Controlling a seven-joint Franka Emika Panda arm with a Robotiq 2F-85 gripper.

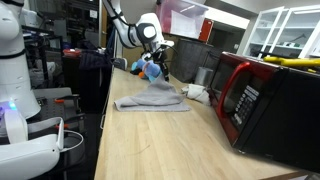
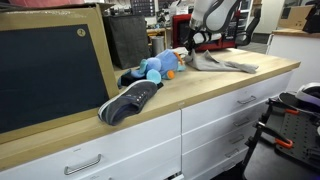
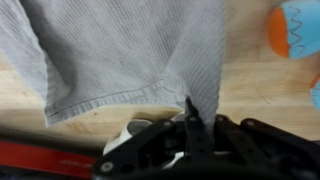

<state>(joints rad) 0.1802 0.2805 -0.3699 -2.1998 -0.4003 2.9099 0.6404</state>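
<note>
Grey towel [image 3: 120, 50] | edge pinched in tightly closed pincer [image 3: 192, 112] | risk: thin fold slipping free, or dragging into blue plush toy [image 2: 150, 68]

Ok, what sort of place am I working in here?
Probably a robotics lab with a mock kitchen bench: a wooden counter over white drawers, a red microwave, and what looks like another white robot beside it. The pincer grips a grey towel.

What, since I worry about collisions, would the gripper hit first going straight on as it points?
The grey towel that the gripper pinches; behind it, probably the wooden counter.
</note>
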